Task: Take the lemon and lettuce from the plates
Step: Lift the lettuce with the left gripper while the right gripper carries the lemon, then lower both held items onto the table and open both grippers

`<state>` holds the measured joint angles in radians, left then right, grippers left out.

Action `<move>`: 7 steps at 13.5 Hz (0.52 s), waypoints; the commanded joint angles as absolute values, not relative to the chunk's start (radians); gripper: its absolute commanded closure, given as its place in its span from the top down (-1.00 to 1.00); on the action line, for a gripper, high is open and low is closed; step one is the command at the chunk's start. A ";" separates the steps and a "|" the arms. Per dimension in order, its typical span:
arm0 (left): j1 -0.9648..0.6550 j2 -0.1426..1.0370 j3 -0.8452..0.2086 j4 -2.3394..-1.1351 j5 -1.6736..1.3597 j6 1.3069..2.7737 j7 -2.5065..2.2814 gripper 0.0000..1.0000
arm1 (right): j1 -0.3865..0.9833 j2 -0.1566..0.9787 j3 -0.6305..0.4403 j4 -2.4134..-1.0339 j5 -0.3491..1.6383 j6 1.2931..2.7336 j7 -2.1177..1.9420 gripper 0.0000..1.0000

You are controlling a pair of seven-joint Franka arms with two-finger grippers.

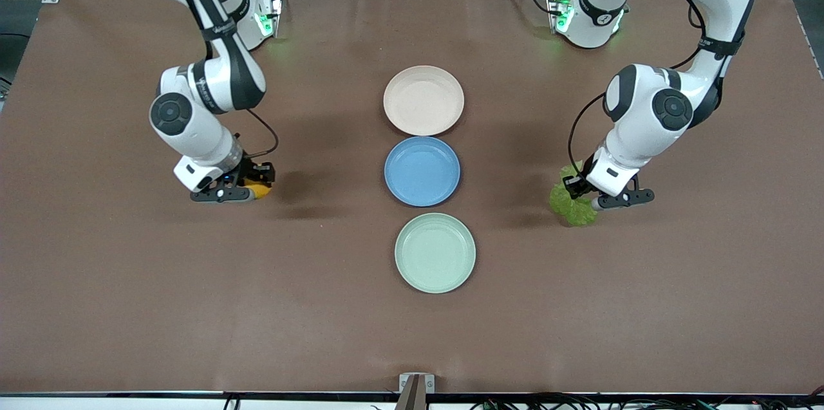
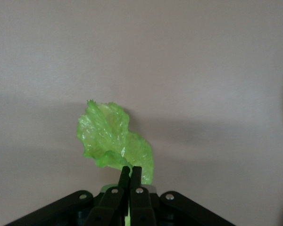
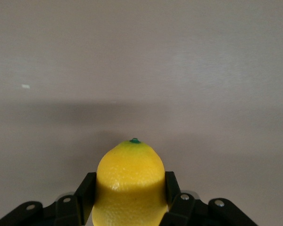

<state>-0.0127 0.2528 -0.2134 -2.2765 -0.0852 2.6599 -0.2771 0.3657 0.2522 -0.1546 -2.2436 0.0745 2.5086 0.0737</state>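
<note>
My right gripper [image 1: 252,191] is shut on the yellow lemon [image 1: 261,190] over the brown table toward the right arm's end; in the right wrist view the lemon [image 3: 130,181] sits between the black fingers [image 3: 85,188]. My left gripper [image 1: 582,199] is shut on the crinkled green lettuce [image 1: 570,204] over the table toward the left arm's end; in the left wrist view the leaf [image 2: 113,139] hangs from the closed fingertips [image 2: 137,174]. The beige-pink plate [image 1: 423,100] and the mint green plate [image 1: 435,253] lie in the table's middle, both bare.
A blue plate [image 1: 421,171] lies between the two pale plates, also bare. The brown mat [image 1: 129,294] covers the whole table. The arm bases stand along the top of the front view.
</note>
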 commanded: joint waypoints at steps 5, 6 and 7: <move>0.081 0.287 -0.224 -2.350 -0.104 2.752 -0.002 -0.97 | 0.276 0.351 -0.127 -2.261 0.080 2.620 -0.087 -0.98; 0.083 0.294 -0.222 -2.349 -0.101 2.750 0.027 -0.97 | 0.269 0.356 -0.127 -2.260 0.080 2.622 -0.089 -0.98; 0.083 0.295 -0.222 -2.345 -0.101 2.750 0.040 -0.93 | 0.265 0.357 -0.127 -2.260 0.080 2.622 -0.089 -0.98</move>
